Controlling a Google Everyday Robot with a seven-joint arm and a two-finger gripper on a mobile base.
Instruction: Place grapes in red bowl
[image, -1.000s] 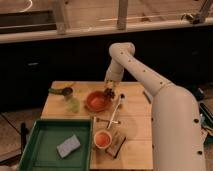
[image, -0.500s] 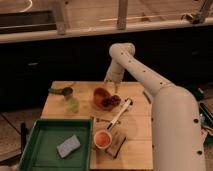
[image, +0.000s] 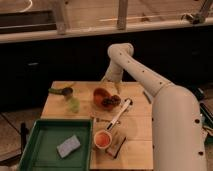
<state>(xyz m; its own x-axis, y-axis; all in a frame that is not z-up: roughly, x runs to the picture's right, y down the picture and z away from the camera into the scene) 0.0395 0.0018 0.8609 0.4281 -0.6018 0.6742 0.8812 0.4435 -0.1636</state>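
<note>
Claw (image: 116, 90) above red bowl (image: 99, 94), grapes (image: 111, 102), cup (image: 102, 139) nearby

You won't find anything you can actually read here: no legible lettering, brand or number on the red bowl (image: 100, 95), the grapes (image: 111, 102), the green tray (image: 35, 131) or the wooden table (image: 137, 127). For your bearings, the gripper (image: 116, 90) hangs just over the bowl, close above the grapes, and no markings are readable on it either.

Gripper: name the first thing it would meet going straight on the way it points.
Probably the grapes at the right edge of the red bowl; the gripper hangs just above, pointing down. Depth is unclear.
</note>
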